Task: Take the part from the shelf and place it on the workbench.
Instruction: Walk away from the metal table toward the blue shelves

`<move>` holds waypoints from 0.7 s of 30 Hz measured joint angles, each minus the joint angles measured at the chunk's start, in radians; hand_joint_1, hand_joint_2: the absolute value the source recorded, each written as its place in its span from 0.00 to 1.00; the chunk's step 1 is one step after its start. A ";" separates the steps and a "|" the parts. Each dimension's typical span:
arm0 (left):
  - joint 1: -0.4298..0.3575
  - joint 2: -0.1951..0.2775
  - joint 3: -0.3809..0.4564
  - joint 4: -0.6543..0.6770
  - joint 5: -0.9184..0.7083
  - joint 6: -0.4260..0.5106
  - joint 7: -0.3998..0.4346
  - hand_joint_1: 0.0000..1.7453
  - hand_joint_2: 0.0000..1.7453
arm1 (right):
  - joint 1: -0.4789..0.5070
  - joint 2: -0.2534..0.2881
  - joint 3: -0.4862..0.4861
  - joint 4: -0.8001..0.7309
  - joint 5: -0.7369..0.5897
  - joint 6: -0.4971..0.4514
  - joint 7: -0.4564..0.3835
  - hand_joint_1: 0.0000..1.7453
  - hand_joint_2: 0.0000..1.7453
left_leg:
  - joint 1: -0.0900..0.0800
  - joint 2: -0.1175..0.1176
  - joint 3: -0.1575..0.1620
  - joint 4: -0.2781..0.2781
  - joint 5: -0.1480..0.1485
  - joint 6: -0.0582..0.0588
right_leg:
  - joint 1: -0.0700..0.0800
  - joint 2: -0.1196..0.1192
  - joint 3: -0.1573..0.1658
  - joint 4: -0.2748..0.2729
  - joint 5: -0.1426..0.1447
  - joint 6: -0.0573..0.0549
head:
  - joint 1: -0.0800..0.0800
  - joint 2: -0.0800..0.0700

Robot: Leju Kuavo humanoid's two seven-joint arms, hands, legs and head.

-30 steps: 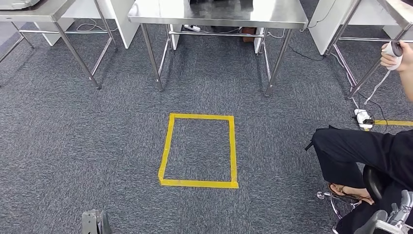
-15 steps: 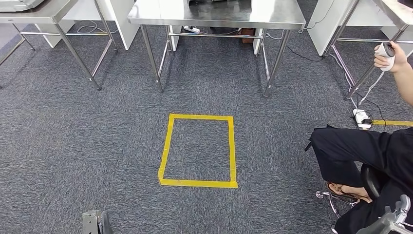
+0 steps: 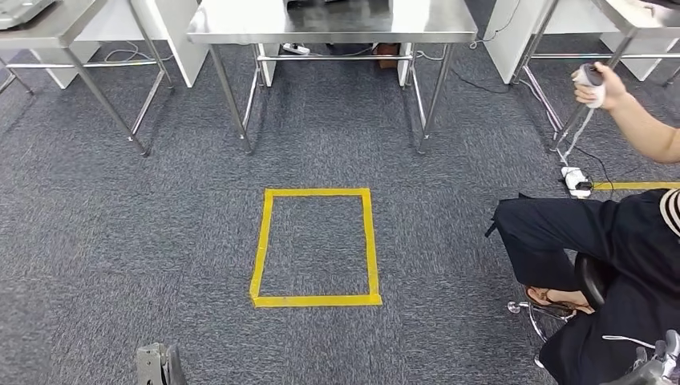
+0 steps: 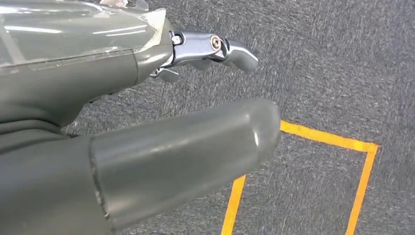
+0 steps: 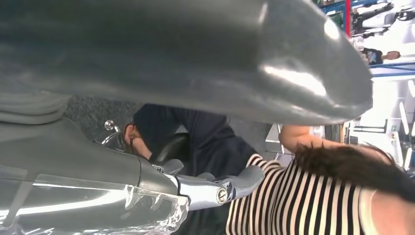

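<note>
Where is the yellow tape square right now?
In the head view the tape square lies on the grey carpet near the picture's centre, in front of the middle steel table, with the seated person to its right.

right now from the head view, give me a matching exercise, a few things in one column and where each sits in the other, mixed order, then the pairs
Things:
1. yellow tape square
2. steel table
3. seated person
4. white power strip

Places:
A. on the carpet by the right-hand table's legs
B. far side of the floor, straight ahead
C. middle of the carpet
D. on a chair at the right

Pairs: 1-C, 2-B, 3-D, 4-A
</note>
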 joint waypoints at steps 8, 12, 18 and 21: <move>0.007 0.001 -0.001 0.009 -0.028 0.048 0.025 0.00 0.00 | -0.006 0.011 -0.031 0.046 0.028 -0.026 0.020 0.00 0.00 | 0.007 -0.092 -0.116 0.270 -0.137 -0.011 | 0.005 0.077 -0.012 -0.001 0.020 -0.033 | -0.014 0.000; 0.007 0.004 -0.001 0.020 -0.035 0.061 0.043 0.00 0.00 | -0.031 0.013 -0.067 0.114 0.074 -0.055 0.040 0.00 0.00 | 0.006 -0.158 0.001 0.036 -0.026 0.017 | 0.009 0.124 -0.012 0.000 0.024 -0.026 | -0.016 0.000; 0.007 0.014 -0.001 0.058 -0.059 0.129 0.113 0.00 0.00 | -0.141 -0.054 -0.205 0.491 0.234 -0.151 0.060 0.00 0.00 | 0.006 -0.110 0.018 -0.018 -0.004 0.037 | 0.008 0.110 -0.062 0.048 0.007 -0.002 | -0.013 0.000; 0.018 0.023 0.003 0.091 -0.038 0.124 0.182 0.00 0.00 | -0.218 -0.133 -0.281 0.824 0.337 -0.210 0.091 0.00 0.00 | 0.000 -0.066 0.012 -0.023 0.001 0.044 | 0.006 0.048 -0.154 0.238 -0.075 -0.006 | -0.005 0.000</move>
